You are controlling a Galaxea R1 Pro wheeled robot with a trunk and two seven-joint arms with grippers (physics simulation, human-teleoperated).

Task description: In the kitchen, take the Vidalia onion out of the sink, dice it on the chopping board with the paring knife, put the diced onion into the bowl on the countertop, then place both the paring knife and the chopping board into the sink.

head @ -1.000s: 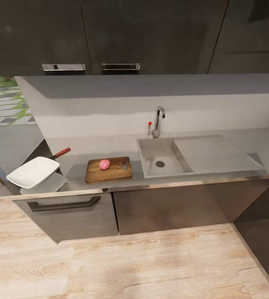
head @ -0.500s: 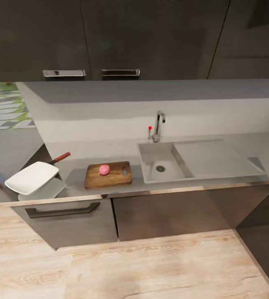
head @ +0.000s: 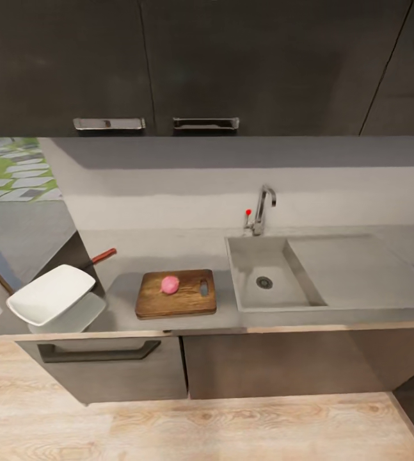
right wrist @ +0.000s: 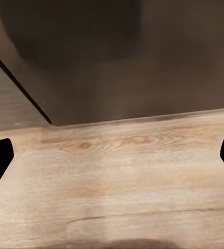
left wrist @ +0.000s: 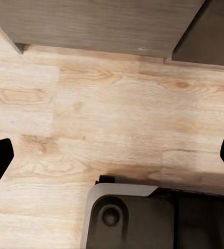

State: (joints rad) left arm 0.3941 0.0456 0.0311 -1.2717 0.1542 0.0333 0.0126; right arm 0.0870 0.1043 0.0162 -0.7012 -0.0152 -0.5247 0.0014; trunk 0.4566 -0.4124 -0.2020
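We've got one onion (head: 169, 284) sitting on the one chopping board (head: 176, 294), mid-frame on the grey surface (head: 168, 246). One white bowl (head: 50, 294) at lower left, one red-handled knife (head: 100, 257) just behind it. One sink (head: 264, 279) right of the board. Both grippers (left wrist: 112, 155) (right wrist: 112, 155) have fingers spread wide over the wood floor (left wrist: 117, 119).

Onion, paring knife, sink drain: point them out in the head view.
Onion (head: 169, 284), head view, middle of the pink bulb on the chopping board.
Paring knife (head: 103, 256), head view, red handle behind the white bowl.
Sink drain (head: 264, 282), head view, centre of the round drain.
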